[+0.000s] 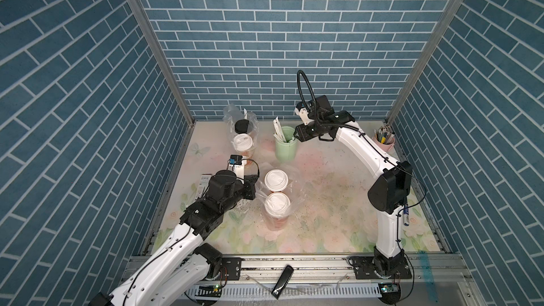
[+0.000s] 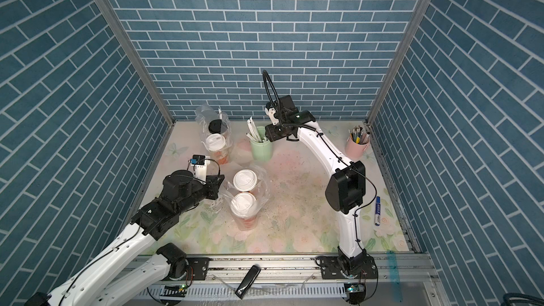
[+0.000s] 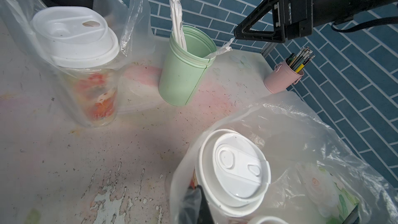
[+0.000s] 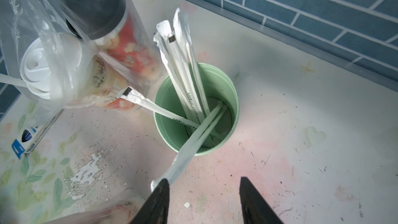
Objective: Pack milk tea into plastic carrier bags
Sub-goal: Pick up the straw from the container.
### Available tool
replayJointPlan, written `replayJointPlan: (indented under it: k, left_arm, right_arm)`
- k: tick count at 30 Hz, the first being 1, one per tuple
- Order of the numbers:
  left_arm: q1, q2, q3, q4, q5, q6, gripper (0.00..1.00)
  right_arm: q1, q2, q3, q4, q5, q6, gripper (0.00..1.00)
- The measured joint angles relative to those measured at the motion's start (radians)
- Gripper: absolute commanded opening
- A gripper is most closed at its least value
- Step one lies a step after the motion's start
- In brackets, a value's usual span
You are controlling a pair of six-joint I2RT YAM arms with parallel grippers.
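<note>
All four cups look bagged: black-lid cup (image 1: 242,125) and white-lid cup (image 1: 243,142) stand in far bag (image 1: 232,113) at 11 o'clock on the tabletop (image 1: 338,201); near cups (image 1: 275,180) stand together in near bag (image 1: 294,198), just 8 o'clock of centre. Obs: left fingers (image 3: 202,205) closed, apparently pinching near bag at its 9 o'clock edge; right fingers (image 4: 159,201) apart above straw cup (image 1: 285,148) at 12 o'clock, one straw (image 4: 193,145) against a finger, not pinched. Judgement: cup packing done, a straw for near bag probably left
</note>
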Motion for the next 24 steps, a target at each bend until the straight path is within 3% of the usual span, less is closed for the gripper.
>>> replayJointPlan:
  k: [12,24]
  left_arm:
    - [0.0,0.0,-0.003,0.0,-0.003,0.0,0.0]
    - [0.0,-0.005,-0.005,-0.003,-0.012,0.0,0.0]
  right_arm:
    - [0.003,0.004,-0.024,0.056,-0.092,0.028,0.53]
    - [0.004,0.006,-0.034,0.062,-0.092,0.035,0.46]
